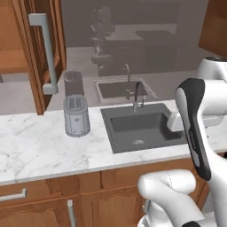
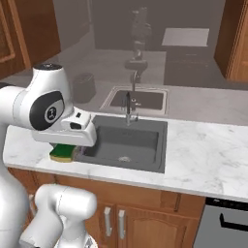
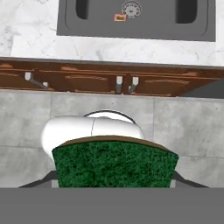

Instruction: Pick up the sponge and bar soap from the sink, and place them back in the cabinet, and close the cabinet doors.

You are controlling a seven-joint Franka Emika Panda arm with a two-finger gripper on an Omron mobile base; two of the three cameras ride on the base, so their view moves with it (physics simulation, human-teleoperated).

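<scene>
My gripper (image 2: 64,147) is shut on the sponge (image 2: 61,153), a green and yellow pad hanging under the hand at the counter's front edge, left of the sink (image 2: 140,140). In the hand view the sponge's dark green face (image 3: 116,162) spreads between the gripper's (image 3: 116,183) fingers and hides the tips. The bar soap (image 3: 120,18), a small pinkish block, lies on the dark sink (image 3: 166,30) floor beside the round drain. At the far left the brown cabinet (image 1: 11,53) stands with a cabinet door (image 1: 36,66) swung open, its long grey handle (image 1: 48,53) facing me.
A grey toaster (image 1: 76,116) stands on the marble counter (image 1: 40,150) left of the sink (image 1: 133,126), under the open door. The curved faucet (image 1: 138,95) rises behind the basin. Lower wood fronts (image 3: 87,81) with small handles run below the counter. A dark appliance (image 2: 225,225) sits at the lower right.
</scene>
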